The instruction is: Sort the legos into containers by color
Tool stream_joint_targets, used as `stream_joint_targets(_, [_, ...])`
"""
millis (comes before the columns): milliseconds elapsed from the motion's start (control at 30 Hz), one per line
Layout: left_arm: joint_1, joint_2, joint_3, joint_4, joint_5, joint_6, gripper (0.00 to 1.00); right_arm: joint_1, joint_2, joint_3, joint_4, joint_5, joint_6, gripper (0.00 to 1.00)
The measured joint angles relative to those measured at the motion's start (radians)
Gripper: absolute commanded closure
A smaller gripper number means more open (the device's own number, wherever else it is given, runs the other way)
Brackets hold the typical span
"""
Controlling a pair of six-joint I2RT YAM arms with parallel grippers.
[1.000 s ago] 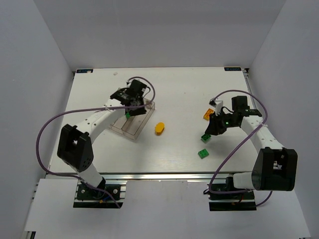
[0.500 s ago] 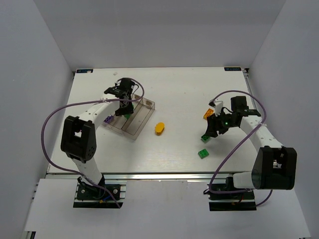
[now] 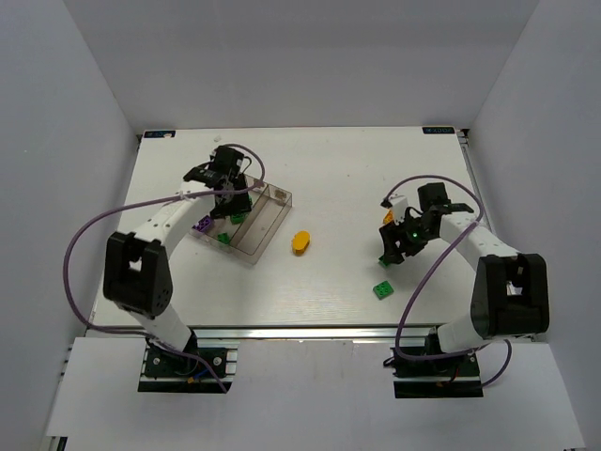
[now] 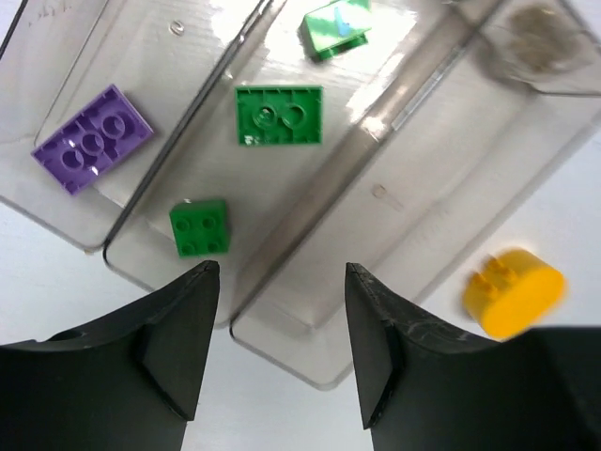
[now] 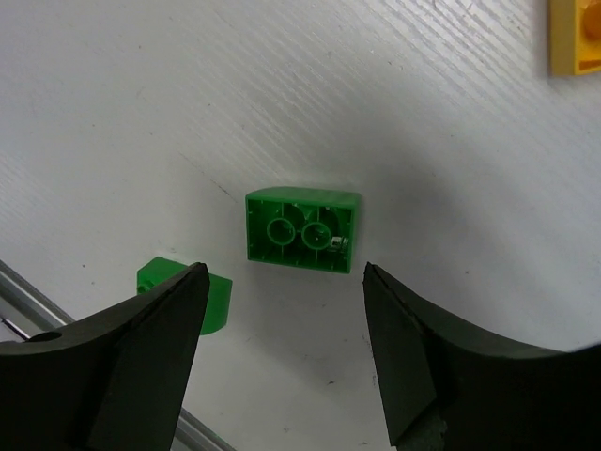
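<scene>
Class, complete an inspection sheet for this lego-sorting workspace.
Surface: white table.
Job's things: clear smoky three-compartment plastic tray holds one purple studded brick in an outer compartment, three green bricks in the middle one; yellow oval brick on the table beside it; two loose green bricks and an orange-yellow brick at right.
Clutter: nothing seen.
Grippers: left gripper open above the tray; right gripper open over one loose green brick, upturned.
Cables: purple cables loop off both arms.
Surroundings: plain pale walls on three sides.

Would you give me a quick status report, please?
Left tool open over tray; three greens, one purple inside. Right tool open above upturned green brick. Nothing in the way.
</scene>
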Motion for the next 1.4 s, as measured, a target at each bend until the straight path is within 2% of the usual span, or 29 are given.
stream_joint_targets(300, [-0.002,-0.388,-0.202,0.086,0.166,-0.056,0.31,0.079,0.086,0.0,0.06,0.1,0.0,0.17])
stream_joint_targets(500, [-0.005,-0.542,-0.314,0.093,0.207,-0.121,0.3,0.106,0.121,-0.001,0.096,0.176,-0.001,0.18])
stream_joint_targets(600, [-0.009,-0.582,-0.352,0.092,0.217,-0.148,0.3,0.122,0.121,-0.01,0.132,0.206,-0.002,0.33])
stream_joint_targets(700, [-0.011,-0.623,-0.376,0.089,0.23,-0.172,0.3,0.137,0.122,-0.021,0.151,0.226,-0.004,0.57])
stream_joint_targets(733, [-0.012,-0.635,-0.378,0.086,0.237,-0.177,0.3,0.139,0.122,-0.021,0.156,0.23,-0.004,0.61])
stream_joint_targets(767, [-0.012,-0.65,-0.381,0.086,0.245,-0.18,0.29,0.143,0.122,-0.021,0.159,0.229,-0.003,0.72])
stream_joint_targets(900, [-0.013,-0.725,-0.41,0.099,0.277,-0.195,0.29,0.154,0.122,-0.02,0.16,0.223,-0.023,0.96])
stream_joint_targets(1000, [-0.013,-0.788,-0.442,0.112,0.302,-0.204,0.29,0.163,0.121,-0.003,0.122,0.178,-0.055,0.99])
stream_joint_targets(1100, [-0.013,-0.855,-0.484,0.143,0.332,-0.216,0.29,0.193,0.13,0.098,0.042,0.101,-0.092,0.99])
stream_joint_targets(1267, [-0.014,-0.995,-0.571,0.196,0.358,-0.252,0.28,0.305,0.246,0.457,-0.003,-0.035,-0.119,0.98])
stream_joint_targets(1400, [-0.014,-1.101,-0.605,0.223,0.358,-0.285,0.28,0.427,0.43,0.78,-0.01,-0.113,-0.069,0.97])
